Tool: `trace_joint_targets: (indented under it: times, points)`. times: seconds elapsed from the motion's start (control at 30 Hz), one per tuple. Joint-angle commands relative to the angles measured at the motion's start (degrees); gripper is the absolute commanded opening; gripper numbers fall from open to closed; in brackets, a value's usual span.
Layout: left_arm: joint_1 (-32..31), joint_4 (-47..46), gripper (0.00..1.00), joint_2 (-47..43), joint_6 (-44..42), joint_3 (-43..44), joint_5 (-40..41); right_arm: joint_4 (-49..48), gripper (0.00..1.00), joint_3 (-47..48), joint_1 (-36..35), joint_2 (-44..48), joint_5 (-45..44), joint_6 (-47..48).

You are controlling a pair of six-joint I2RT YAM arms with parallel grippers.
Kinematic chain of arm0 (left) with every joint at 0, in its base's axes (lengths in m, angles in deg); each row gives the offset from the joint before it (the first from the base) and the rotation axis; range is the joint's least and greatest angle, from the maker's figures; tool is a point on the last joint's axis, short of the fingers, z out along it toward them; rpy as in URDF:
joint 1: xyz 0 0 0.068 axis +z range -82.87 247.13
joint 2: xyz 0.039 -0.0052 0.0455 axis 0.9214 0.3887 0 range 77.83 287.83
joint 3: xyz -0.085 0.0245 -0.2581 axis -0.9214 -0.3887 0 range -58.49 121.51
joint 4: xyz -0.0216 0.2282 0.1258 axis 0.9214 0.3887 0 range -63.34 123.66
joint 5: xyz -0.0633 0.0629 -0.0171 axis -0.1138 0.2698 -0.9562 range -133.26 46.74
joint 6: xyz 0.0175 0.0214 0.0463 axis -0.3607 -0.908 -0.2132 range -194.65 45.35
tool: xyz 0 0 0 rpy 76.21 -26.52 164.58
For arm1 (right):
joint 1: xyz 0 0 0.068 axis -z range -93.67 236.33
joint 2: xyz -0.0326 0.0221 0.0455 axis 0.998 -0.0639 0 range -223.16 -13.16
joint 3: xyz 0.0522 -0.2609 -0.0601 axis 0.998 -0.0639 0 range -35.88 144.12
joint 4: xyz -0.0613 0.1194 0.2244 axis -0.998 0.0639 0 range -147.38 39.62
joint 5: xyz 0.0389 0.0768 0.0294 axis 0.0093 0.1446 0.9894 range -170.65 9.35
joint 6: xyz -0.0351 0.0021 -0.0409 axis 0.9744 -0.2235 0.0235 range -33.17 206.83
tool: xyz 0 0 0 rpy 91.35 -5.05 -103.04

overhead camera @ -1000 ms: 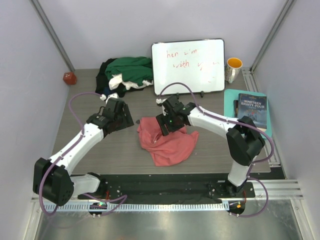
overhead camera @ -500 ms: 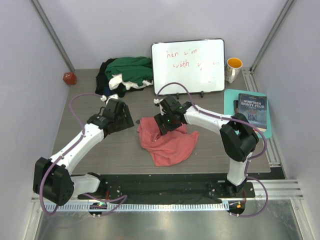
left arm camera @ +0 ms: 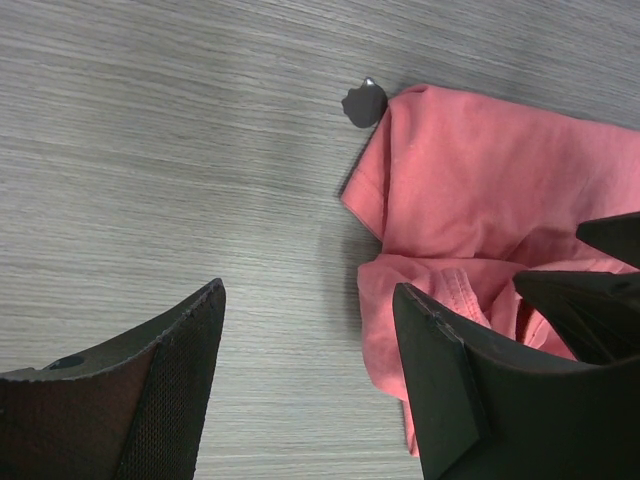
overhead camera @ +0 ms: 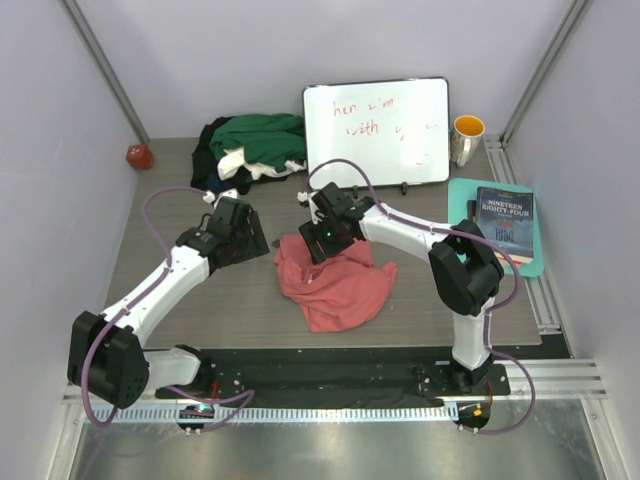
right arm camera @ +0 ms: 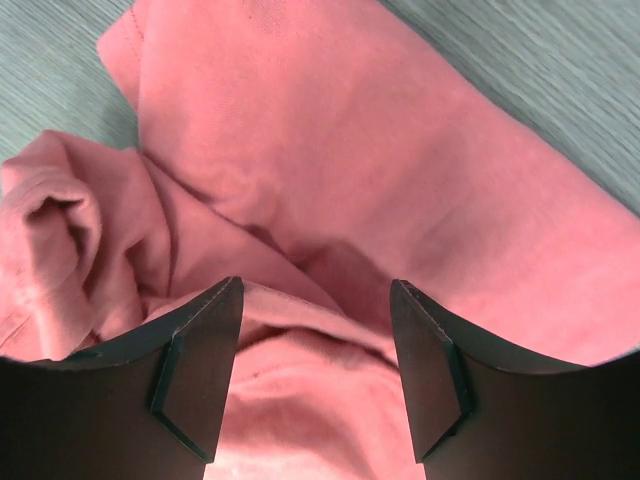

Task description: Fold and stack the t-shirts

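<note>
On the table point(overhead camera: 250, 300), the salmon-pink t-shirt point(overhead camera: 335, 285) lies crumpled at centre. We see the right gripper point(right arm camera: 315, 290) spread over its folds and the left gripper point(left arm camera: 307, 300) spread beside its edge. Closing here may pinch several layers and bunch the cloth further.

The grey wood-grain bench point(overhead camera: 230, 300) carries a crumpled pink shirt point(overhead camera: 340, 285) near its middle, lying flat in part and bunched at its left side. At the far left sits a heap of shirts point(overhead camera: 250, 145), green on top with white and black below, and a small red lump point(overhead camera: 139, 156) lies well apart to its left. A board point(overhead camera: 377, 130) stands at the far middle, a mug point(overhead camera: 466, 138) just right of it, and a teal mat point(overhead camera: 457, 200) lies along the right edge.
</note>
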Motion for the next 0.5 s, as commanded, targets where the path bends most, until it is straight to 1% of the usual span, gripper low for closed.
trace_joint_targets:
  times: [0.0, 0.1, 0.17, 0.27, 0.47]
  points:
    - [0.22, -1.59, 0.69, -0.14, 0.30, 0.07, -0.48, 1.38, 0.66, 3.10, 0.14, -1.63, 2.35, 2.04]
    - [0.22, -1.59, 0.69, -0.14, 0.39, -0.02, -0.48, 2.09, 0.66, 2.76, 0.14, -0.93, 2.62, 1.78]
    - [0.22, -2.03, 0.69, -0.40, 0.48, -0.46, -0.48, 2.09, 0.66, 1.27, 0.22, 0.39, -0.88, 1.25]
    - [0.22, -2.21, 0.69, -0.40, 0.57, -1.07, -0.75, 1.22, 0.67, -2.06, 0.49, 2.23, -3.53, 0.11]
    - [0.22, -2.30, 0.69, -0.40, 0.57, -1.25, -0.92, -1.16, 0.67, -6.03, 1.54, 5.75, -5.82, -2.79]
